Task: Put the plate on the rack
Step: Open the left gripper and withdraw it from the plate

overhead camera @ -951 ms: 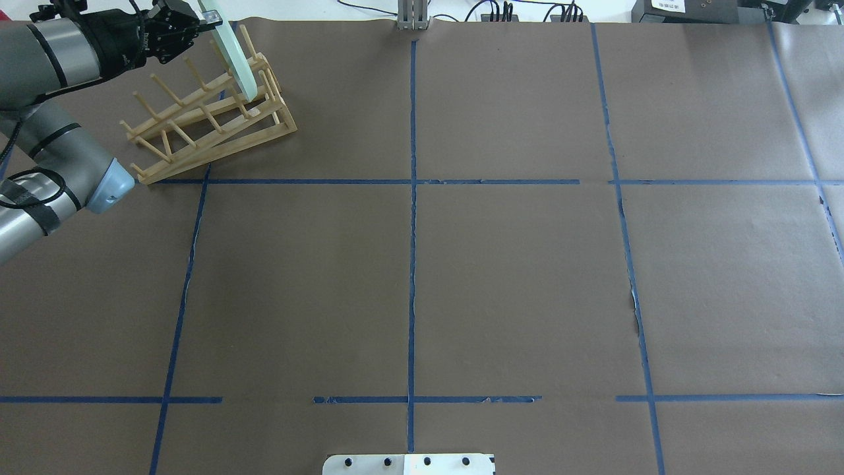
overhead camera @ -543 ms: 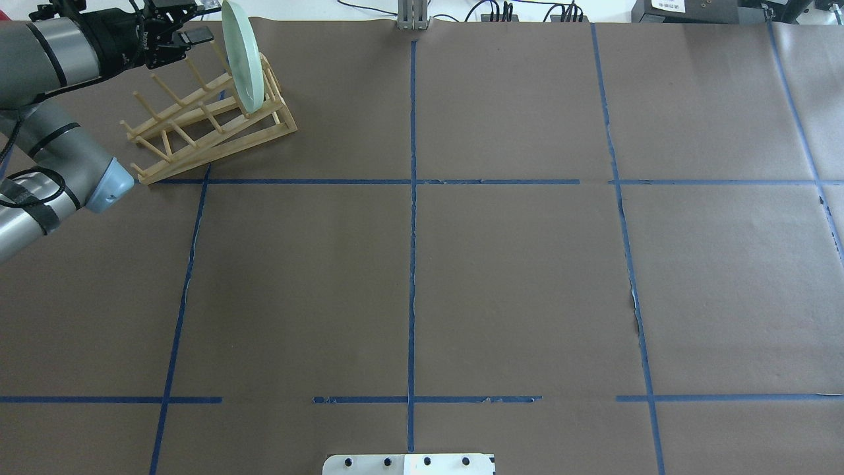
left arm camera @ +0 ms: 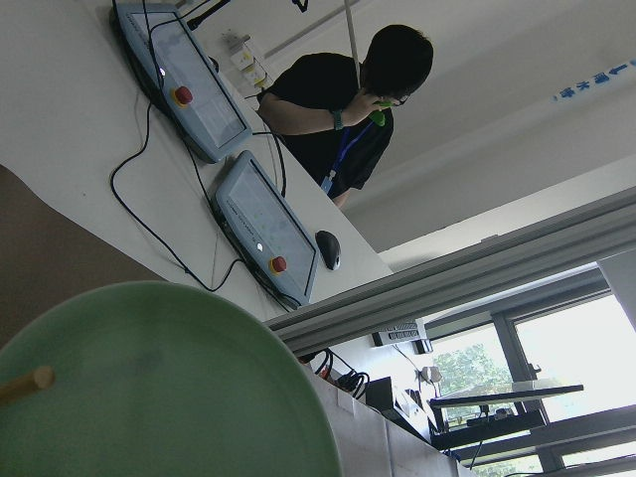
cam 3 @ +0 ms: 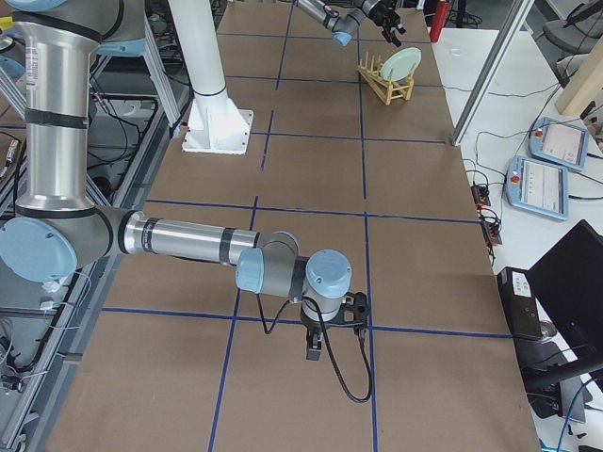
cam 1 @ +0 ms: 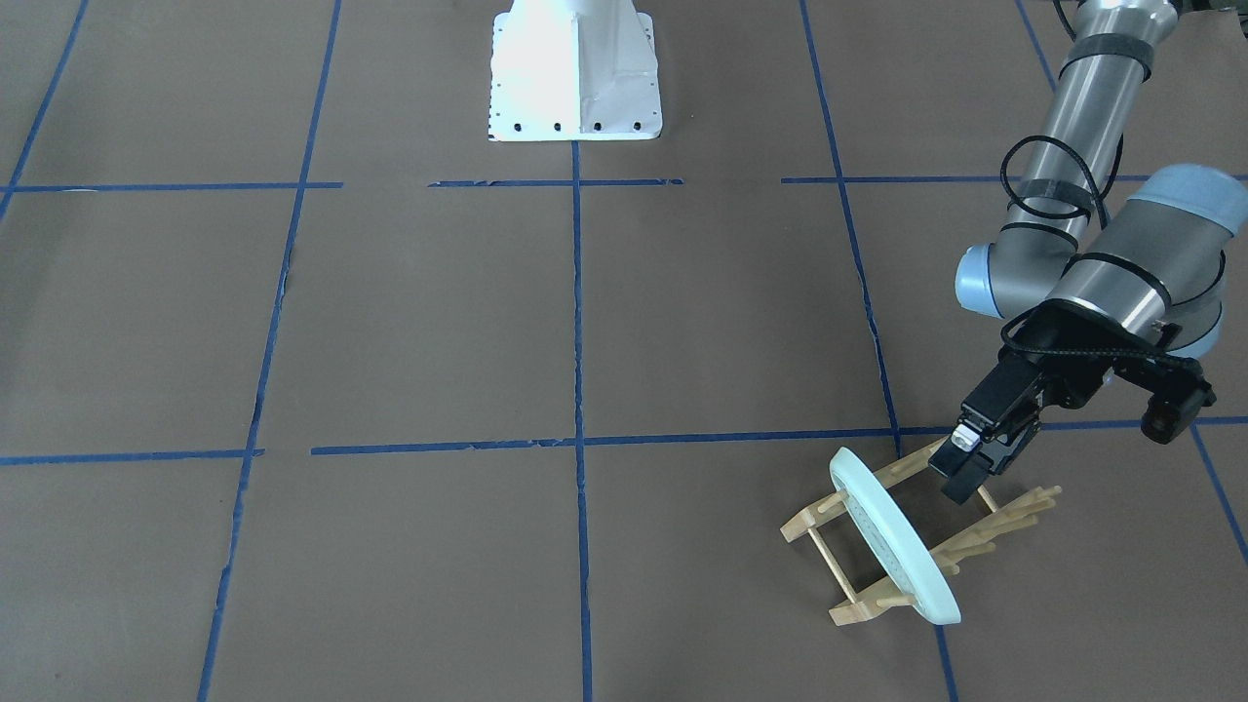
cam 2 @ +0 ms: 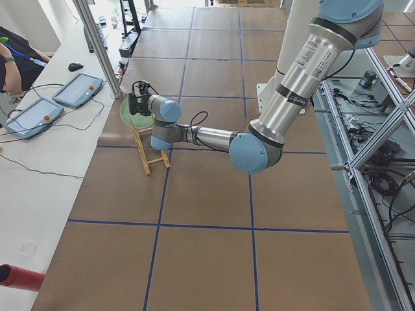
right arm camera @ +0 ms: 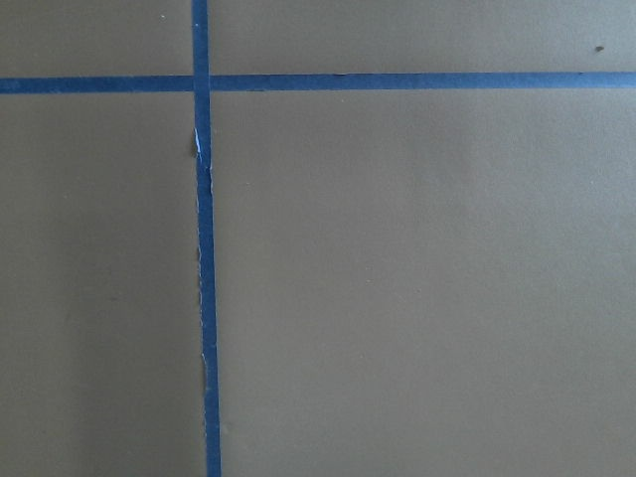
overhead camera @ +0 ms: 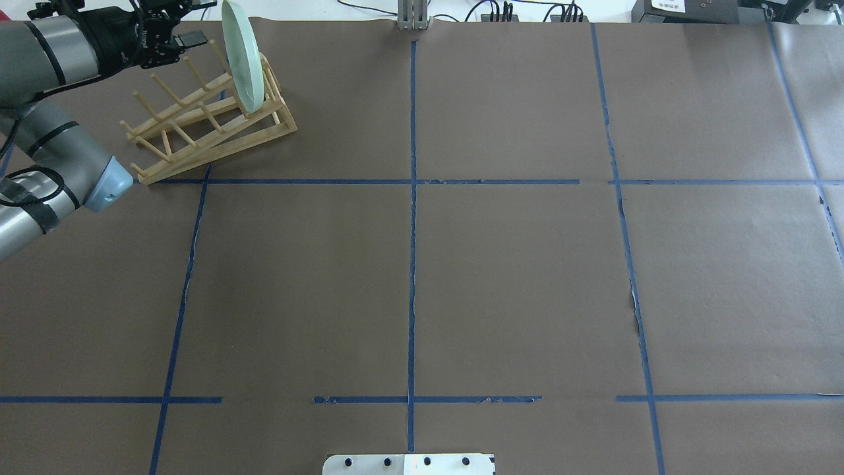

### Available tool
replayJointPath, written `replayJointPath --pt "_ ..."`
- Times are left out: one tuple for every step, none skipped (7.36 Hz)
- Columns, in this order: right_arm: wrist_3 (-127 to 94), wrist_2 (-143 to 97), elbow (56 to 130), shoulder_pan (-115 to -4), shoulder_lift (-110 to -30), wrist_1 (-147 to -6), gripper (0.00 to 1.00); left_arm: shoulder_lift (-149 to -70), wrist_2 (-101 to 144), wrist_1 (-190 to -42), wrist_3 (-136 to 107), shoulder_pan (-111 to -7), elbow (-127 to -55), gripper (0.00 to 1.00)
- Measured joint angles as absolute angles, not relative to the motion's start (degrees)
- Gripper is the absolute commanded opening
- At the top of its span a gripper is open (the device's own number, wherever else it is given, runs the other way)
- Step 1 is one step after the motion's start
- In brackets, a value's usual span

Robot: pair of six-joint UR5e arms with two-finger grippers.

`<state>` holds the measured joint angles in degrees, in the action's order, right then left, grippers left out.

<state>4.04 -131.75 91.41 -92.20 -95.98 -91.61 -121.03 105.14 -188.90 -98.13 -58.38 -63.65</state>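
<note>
The pale mint-green plate (overhead camera: 241, 56) stands on edge between the pegs at the far end of the wooden rack (overhead camera: 211, 125), at the table's far left. My left gripper (overhead camera: 194, 23) is open, empty and just left of the plate, apart from it. In the front-facing view the plate (cam 1: 892, 551) leans in the rack (cam 1: 985, 531) with the left gripper (cam 1: 960, 463) above the rails. The left wrist view shows the plate's face (left arm camera: 149, 388) and one peg tip. My right gripper (cam 3: 316, 348) hangs low over the brown paper far from the rack; I cannot tell whether it is open.
Blue tape lines divide the brown paper table top (overhead camera: 514, 284). The robot's white base (cam 1: 575, 73) stands at the near middle edge. Beyond the far edge is a white bench with control tablets (cam 2: 78, 87) and an operator (left arm camera: 343, 109). A metal post (overhead camera: 412, 16) stands at the far edge.
My left gripper has let go of the plate and is still right beside it. The plate has gone from tilted in the fingers to standing free in the rack.
</note>
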Motion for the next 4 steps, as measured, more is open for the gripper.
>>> replayJointPath --pt "4.0 -131.7 91.4 -92.2 -96.0 -91.6 1.0 -120.2 105.3 -187.3 -94.0 -59.0 -64.6 1.0" --pt "4.0 -131.7 91.4 -92.2 -96.0 -91.6 1.0 -118.3 105.5 -184.3 -88.2 -59.9 -66.9 1.0" --pt "4.0 -131.7 91.4 -92.2 -96.0 -91.6 1.0 -116.0 106.7 -179.7 -81.1 -61.3 -70.1 1.0" --pt "4.0 -131.7 91.4 -92.2 -96.0 -91.6 1.0 -113.9 109.3 -174.1 -74.1 -63.1 -73.3 1.0"
